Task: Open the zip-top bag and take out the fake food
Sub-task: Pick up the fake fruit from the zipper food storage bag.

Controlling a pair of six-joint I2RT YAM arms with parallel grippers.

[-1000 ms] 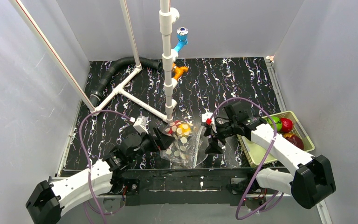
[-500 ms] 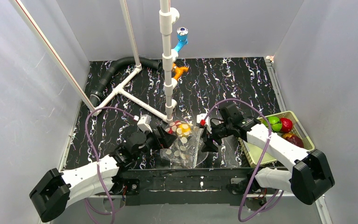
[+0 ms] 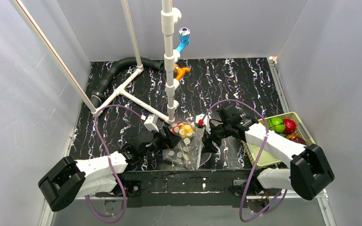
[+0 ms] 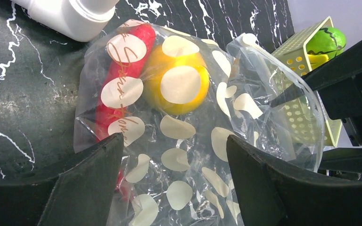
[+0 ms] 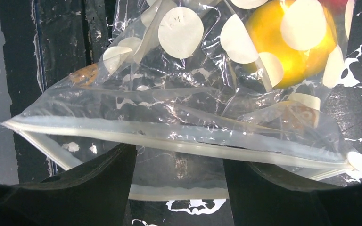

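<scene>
Left gripper (image 4: 173, 141), right gripper (image 5: 179, 155): jaws wide, each straddling clear dotted zip-top plastic bag (image 3: 188, 148), neither closed on it. Bag lies on black marbled table (image 3: 226, 84) near front edge, between both grippers. Round yellow plastic fruit (image 4: 154, 96), long red piece (image 4: 143, 34) inside, far end. White upright pipe (image 3: 171, 94) just behind.

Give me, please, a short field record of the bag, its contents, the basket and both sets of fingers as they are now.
bag: zip-top bag, clear with whitish dots, mouth looks parted
inside bag: yellow fake food; red piece
left fingers: open, straddling the bag's dotted body
right fingers: open, straddling the zip edge
mesh basket: holds green fruit and red fruit
</scene>
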